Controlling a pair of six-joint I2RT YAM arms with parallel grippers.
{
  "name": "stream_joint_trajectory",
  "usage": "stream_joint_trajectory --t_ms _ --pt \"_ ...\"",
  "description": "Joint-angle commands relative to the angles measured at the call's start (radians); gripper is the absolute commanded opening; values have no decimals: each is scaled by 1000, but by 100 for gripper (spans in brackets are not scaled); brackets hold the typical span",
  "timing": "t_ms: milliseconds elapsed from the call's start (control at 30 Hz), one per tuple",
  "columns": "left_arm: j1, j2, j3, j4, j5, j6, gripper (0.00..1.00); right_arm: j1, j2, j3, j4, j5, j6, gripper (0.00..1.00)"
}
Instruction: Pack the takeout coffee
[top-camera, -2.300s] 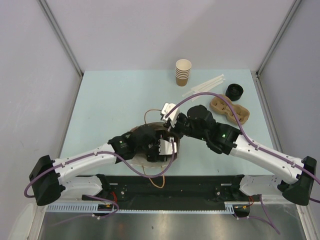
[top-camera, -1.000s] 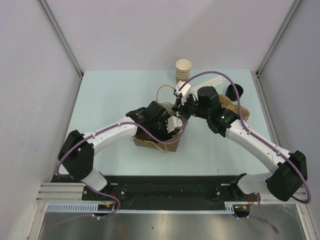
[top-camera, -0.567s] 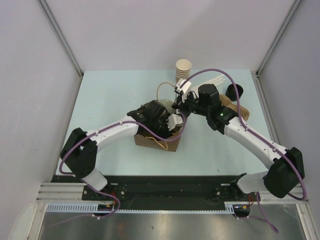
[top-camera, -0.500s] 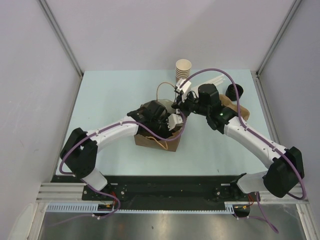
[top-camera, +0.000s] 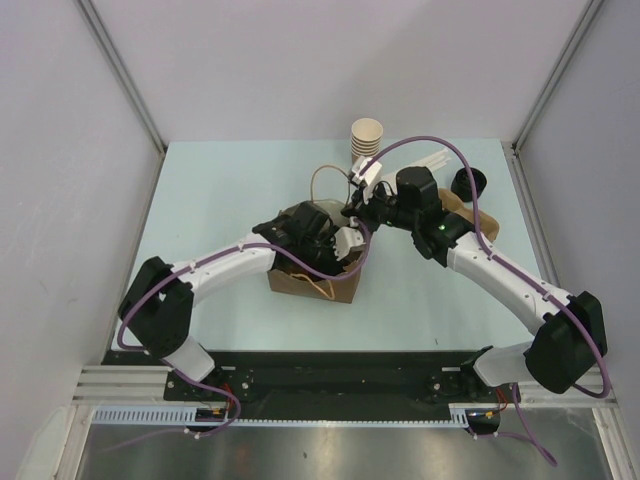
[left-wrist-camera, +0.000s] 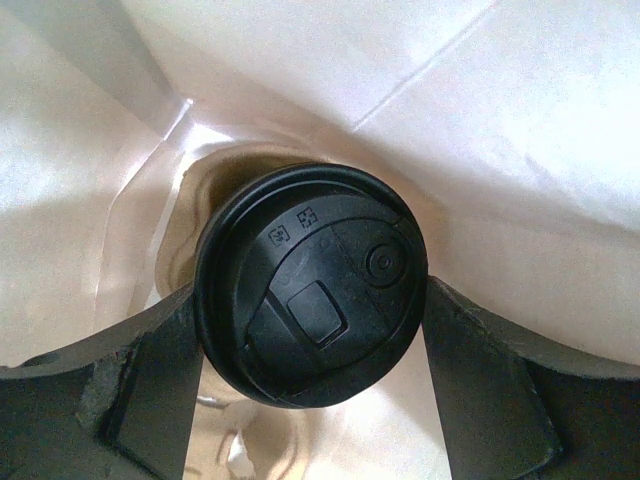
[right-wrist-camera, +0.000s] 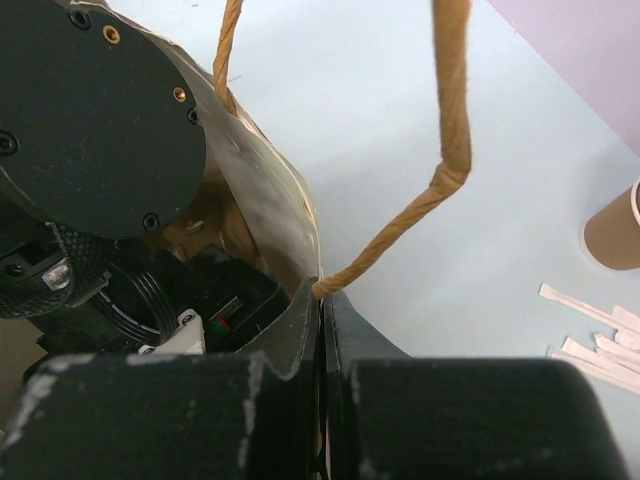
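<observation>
Evidently the packing was well along. The takeout coffee (left-wrist-camera: 315, 275) sat upright deep inside the brown paper bag (top-camera: 300, 285), its black lid facing up and the bag's pale inner walls close on every side. The left pincer (left-wrist-camera: 311, 330) had its two fingers pressed against opposite sides of the cup just under the lid, so it read as gripping the cup rather than standing free of it. I could not tell whether the cup's base had reached the bag's floor.

The right pincer (right-wrist-camera: 320, 330) was clamped shut on the bag's rim beside the twisted paper handle (right-wrist-camera: 450, 130), holding the mouth open. What seemed left was to let go of the cup, lift the left arm out of the bag and release the rim.

In the way: the left wrist filled most of the bag's mouth, and the handle loop arched just above the pinched edge, where it could snag an arm coming out. Farther off on the desk (top-camera: 220, 200) stood a stack of lidless cups (top-camera: 366, 140), some wooden stirrers (top-camera: 432, 160), a small black round thing (top-camera: 467, 183) and a pulp tray (top-camera: 478, 222), all apart from the bag.
</observation>
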Motion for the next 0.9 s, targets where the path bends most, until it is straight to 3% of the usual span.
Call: stream_joint_trajectory --t_ms 0,133,200,567,867 --pt "13 -54 32 1 -39 -54 67 16 7 6 -54 -72 16 0" --pt "12 -89 43 10 -28 -53 88 16 7 6 -47 -69 16 0" --pt "9 -102 49 12 -25 -54 92 16 7 4 -46 -69 16 0" --pt "-13 -180 15 79 -43 -41 99 20 1 6 -41 -66 13 0" --pt "-16 -223 -64 144 -58 -8 99 27 -12 6 -54 -57 -1 0"
